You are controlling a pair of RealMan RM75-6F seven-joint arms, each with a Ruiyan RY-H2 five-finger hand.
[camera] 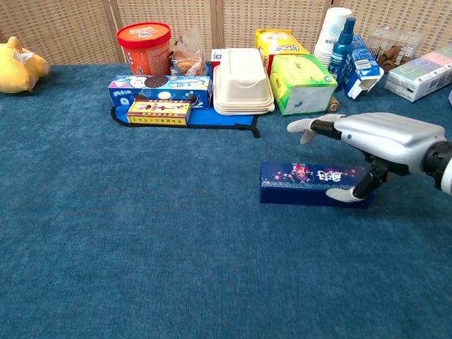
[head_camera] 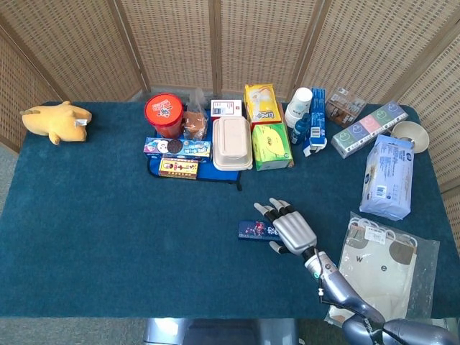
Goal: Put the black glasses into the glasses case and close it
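Dark blue glasses case (camera: 314,184) lies flat on the teal-carpeted bench (head_camera: 108,215), with the right hand (head_camera: 291,230) spread above it.

Fingers (camera: 311,127) of that hand stretch out level over the case's top without touching it, while the thumb (camera: 353,192) seems to rest against the case's near face, though the chest view does not settle this; the hand grips nothing. The case is closed and sits in front of the blue tray (camera: 212,116), which carries snack boxes and a cream lidded container (camera: 241,81). I cannot spot the black glasses in either view. A white tote in a clear bag (head_camera: 381,269) lies at the bench's right near corner, and a yellow plush toy (head_camera: 57,120) sits at the far left. The left hand shows in neither view.
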